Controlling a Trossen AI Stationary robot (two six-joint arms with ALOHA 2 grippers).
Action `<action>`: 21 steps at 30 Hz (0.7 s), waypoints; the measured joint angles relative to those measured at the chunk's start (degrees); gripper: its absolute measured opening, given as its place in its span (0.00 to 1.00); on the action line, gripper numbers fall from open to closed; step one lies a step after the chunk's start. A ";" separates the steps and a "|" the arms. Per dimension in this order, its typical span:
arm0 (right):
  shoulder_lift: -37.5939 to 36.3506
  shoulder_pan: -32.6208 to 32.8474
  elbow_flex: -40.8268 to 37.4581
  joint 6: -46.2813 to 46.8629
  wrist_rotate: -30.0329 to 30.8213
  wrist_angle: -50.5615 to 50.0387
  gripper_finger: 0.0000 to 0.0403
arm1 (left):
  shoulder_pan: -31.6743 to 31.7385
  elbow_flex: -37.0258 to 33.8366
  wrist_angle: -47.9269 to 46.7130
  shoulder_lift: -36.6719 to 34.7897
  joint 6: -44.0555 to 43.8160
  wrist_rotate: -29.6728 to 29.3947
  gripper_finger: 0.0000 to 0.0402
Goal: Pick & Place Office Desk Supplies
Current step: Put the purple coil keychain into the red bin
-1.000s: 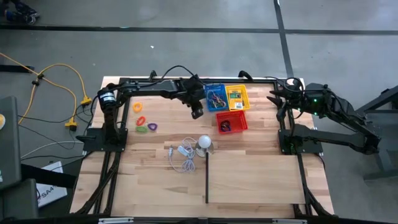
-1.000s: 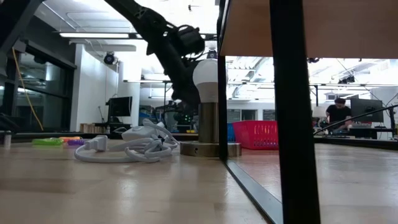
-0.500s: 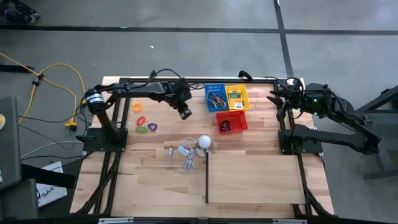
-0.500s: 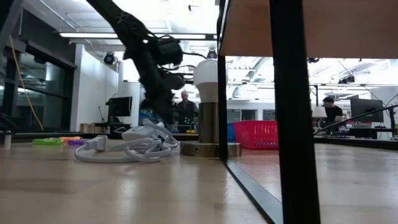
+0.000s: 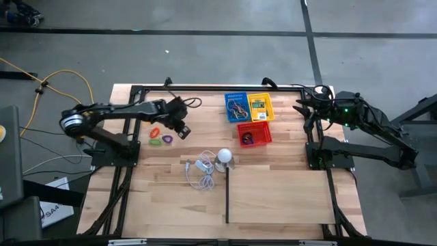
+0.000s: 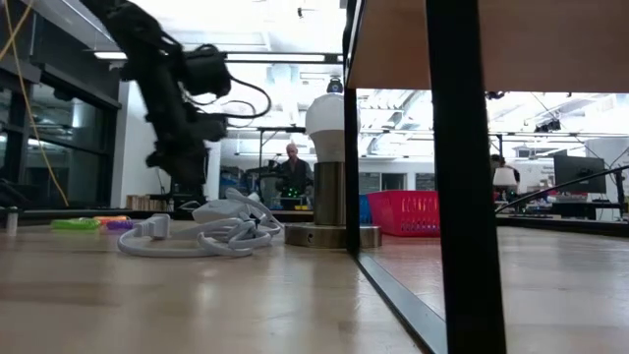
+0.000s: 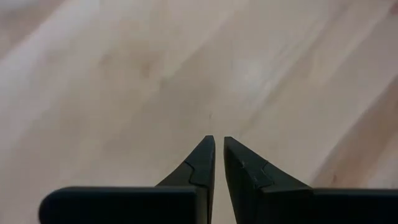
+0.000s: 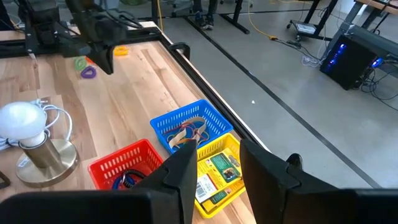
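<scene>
Small coloured rings lie on the wood at the table's left: orange-red, green [image 5: 156, 142] and purple [image 5: 167, 139]. Three baskets stand at the far middle. The blue one [image 5: 236, 106] holds rubber bands, the yellow one [image 5: 260, 106] holds packets, and the red one [image 5: 254, 133] holds small rings. My left gripper [image 5: 183, 130] hangs shut and empty over bare wood [image 7: 217, 140], just right of the rings. My right gripper [image 5: 305, 113] waits open at the table's far right [image 8: 217, 155].
A white bulb on a silvery base [image 5: 224, 157] and a coiled white cord [image 5: 201, 172] sit at the table's middle. A raised wooden board with a black edge [image 5: 280, 195] fills the near right. People show in the room behind the table [image 6: 290, 177].
My left gripper has swung from beside the blue basket toward the table's left edge, staying above the wood. It now hangs next to the rings. The whole left arm has turned about its base.
</scene>
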 joint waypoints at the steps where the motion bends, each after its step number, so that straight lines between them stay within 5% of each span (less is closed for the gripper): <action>1: 0.00 0.00 0.00 0.00 0.00 0.00 0.27 | -0.34 -0.95 -0.38 -1.38 -0.16 -0.04 0.08; 11: 0.00 0.00 0.00 0.00 0.00 0.00 0.27 | -7.27 -4.05 -15.15 -13.32 -1.50 -5.88 0.08; 21: -0.01 0.00 0.00 0.00 0.00 0.00 0.27 | -13.49 -4.93 -18.75 -14.31 -2.35 -7.69 0.08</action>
